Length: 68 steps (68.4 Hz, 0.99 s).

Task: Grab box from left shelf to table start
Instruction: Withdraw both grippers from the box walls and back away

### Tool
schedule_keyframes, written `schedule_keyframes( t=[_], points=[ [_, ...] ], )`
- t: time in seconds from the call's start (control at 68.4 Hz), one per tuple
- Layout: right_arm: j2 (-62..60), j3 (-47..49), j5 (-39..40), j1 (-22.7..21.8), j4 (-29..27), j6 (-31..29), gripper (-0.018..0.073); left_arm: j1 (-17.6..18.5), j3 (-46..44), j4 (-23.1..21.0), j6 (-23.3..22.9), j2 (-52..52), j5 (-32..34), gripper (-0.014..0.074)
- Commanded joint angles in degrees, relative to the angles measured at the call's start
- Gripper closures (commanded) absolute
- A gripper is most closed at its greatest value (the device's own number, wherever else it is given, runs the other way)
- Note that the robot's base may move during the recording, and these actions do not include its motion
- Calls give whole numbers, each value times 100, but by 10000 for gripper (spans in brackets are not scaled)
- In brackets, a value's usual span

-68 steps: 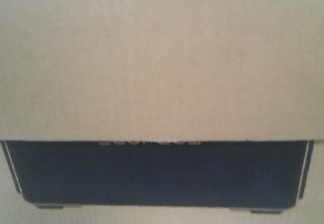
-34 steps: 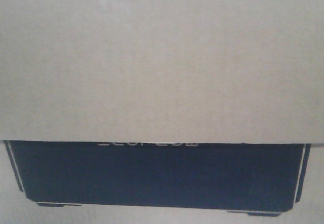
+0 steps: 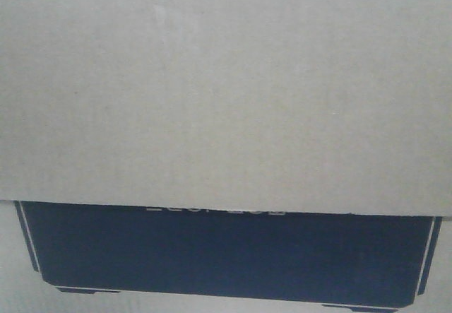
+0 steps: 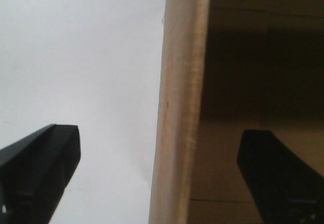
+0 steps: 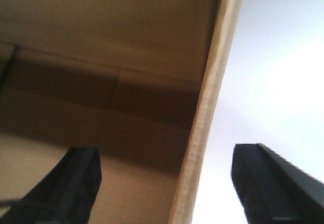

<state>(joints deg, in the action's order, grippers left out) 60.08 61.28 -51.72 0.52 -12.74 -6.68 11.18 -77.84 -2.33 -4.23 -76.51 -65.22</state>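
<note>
Our left gripper is spread wide, with one black finger on each side of a cardboard wall. One finger sits out in the pale open space, and the other finger sits in the dark brown inside of the box. Both fingers look well apart from the wall edge, so we are not pinching it here. We cannot tell if anything touches lower down, out of the picture.

Our right gripper is spread wide too. One of its fingers is inside the box, over the brown cardboard. The other finger is outside, against the pale bright space. The thin tan wall edge runs up between them, leaning a little to the right. The fingers do not look closed on the wall.

From the front camera, the box fills almost the whole picture and is very close to us. Its top part is plain tan cardboard. Below that is a dark blue-black panel with thin pale lines along its sides and bottom. Some pale letters peek out just under the tan edge, but they are cut off and we cannot read them. We see no shelf or table in any picture, so we cannot tell what the box rests on.
</note>
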Motion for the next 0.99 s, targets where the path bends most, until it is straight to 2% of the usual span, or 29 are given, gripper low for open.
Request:
schedule_keyframes(
  t=[0.0, 0.088, 0.19, 0.263, 0.424, 0.556, 0.79, 0.98],
  points=[
    [-376, 337, 177, -21, 12, -19, -65, 19, -266, -65, 27, 561, 129, 62],
    [-711, 389, 55, -21, 12, 79, -50, 19, -266, -65, 74, 1046, 115, 106],
    [-1118, 358, -150, -21, 28, 184, 50, 19, -137, -44, 116, 1562, 141, 187],
    [-1479, 304, -322, -21, 42, 197, 183, 19, 121, -44, 141, 2046, 263, 277],
    [-2446, -177, -327, -21, 47, 197, 523, 19, 1150, -44, 141, 3383, 701, 533],
    [-3283, -780, -80, -21, 61, 197, 503, 19, 2102, -30, 141, 4431, 1197, 703],
    [-4649, -2162, 704, -21, 92, 144, 503, 19, 3844, 107, 141, 6108, 2324, 697],
    [-5342, -2934, 1266, -21, 104, 98, 503, 19, 4551, 107, 141, 6716, 2817, 697]
  ],
)
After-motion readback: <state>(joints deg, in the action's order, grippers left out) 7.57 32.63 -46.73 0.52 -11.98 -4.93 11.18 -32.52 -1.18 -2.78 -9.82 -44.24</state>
